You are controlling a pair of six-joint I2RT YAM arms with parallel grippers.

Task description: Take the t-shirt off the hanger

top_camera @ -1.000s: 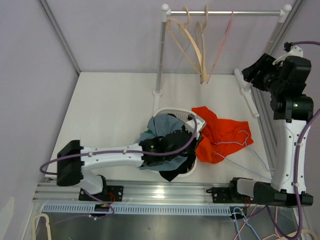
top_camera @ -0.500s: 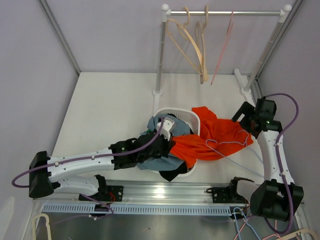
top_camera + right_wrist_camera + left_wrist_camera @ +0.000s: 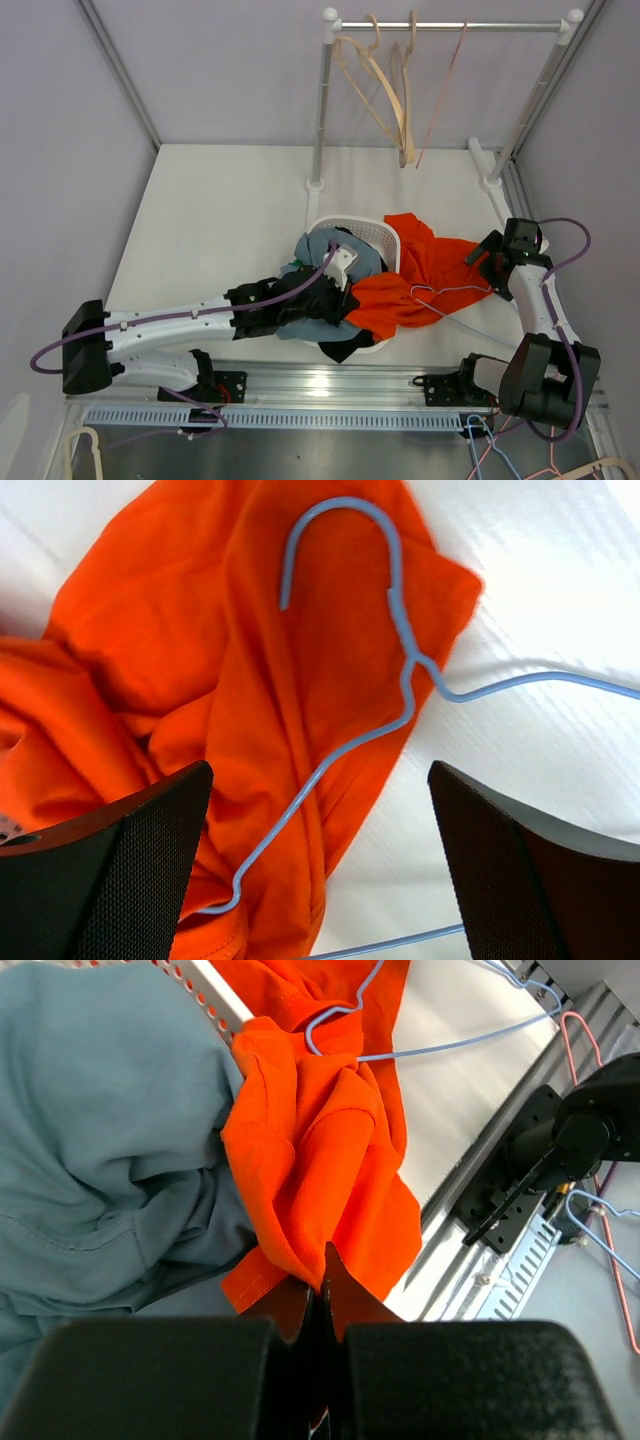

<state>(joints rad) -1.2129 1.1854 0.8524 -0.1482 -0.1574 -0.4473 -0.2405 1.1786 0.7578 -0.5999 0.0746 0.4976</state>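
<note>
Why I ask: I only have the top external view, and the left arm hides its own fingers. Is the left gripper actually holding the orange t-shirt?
Observer: Yes. In the left wrist view the left gripper is shut on a fold of the orange t-shirt.
Operator: And the right gripper?
Observer: The right wrist view shows the right gripper open, its fingers spread to either side of the blue hanger, not gripping it.
Operator: Is the hanger inside the shirt?
Observer: Its hook and neck lie on top of the fabric, and one arm runs out over the white table.
</note>
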